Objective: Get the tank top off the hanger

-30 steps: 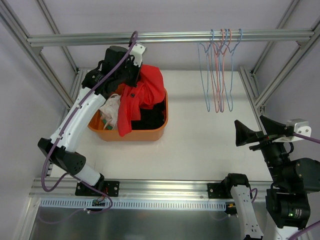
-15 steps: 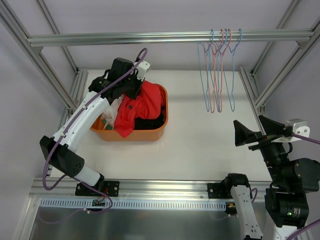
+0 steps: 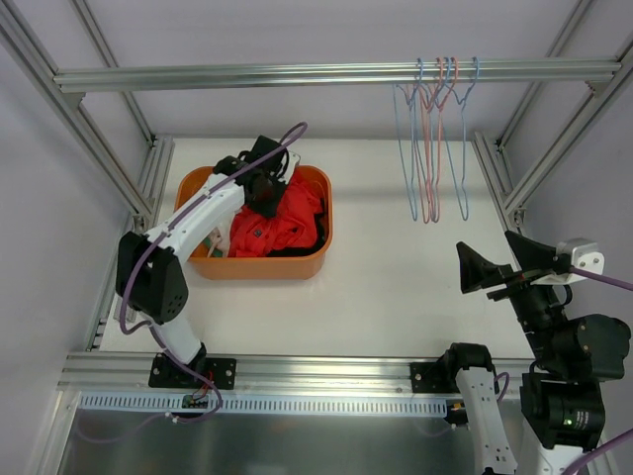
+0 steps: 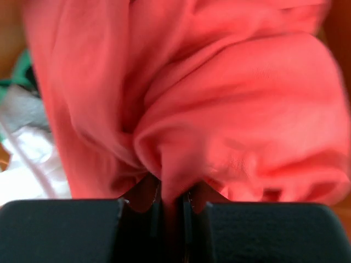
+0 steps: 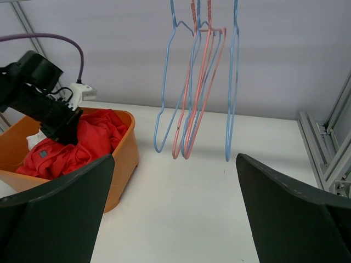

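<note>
The red tank top [image 3: 282,220] lies bunched in the orange bin [image 3: 259,268], apart from the hangers. My left gripper [image 3: 269,193] reaches down into the bin and is shut on a fold of it. In the left wrist view the red cloth [image 4: 219,109] fills the picture and is pinched between the jaws [image 4: 173,200]. Several bare blue and pink wire hangers [image 3: 432,148] hang from the overhead rail [image 3: 247,75] at the back right. My right gripper [image 3: 475,269] stands open high at the right with nothing between its fingers, facing the hangers [image 5: 197,93] and the bin [image 5: 123,159].
White cloth [image 3: 220,236] and dark cloth [image 3: 313,237] also lie in the bin. Aluminium frame posts [image 3: 554,148] run along both sides. White tabletop [image 3: 396,277] stretches between the bin and my right gripper.
My left gripper has come down from above the bin's far rim into the bin, and the red tank top it holds has sunk from a raised drape into a heap. The right arm barely moved.
</note>
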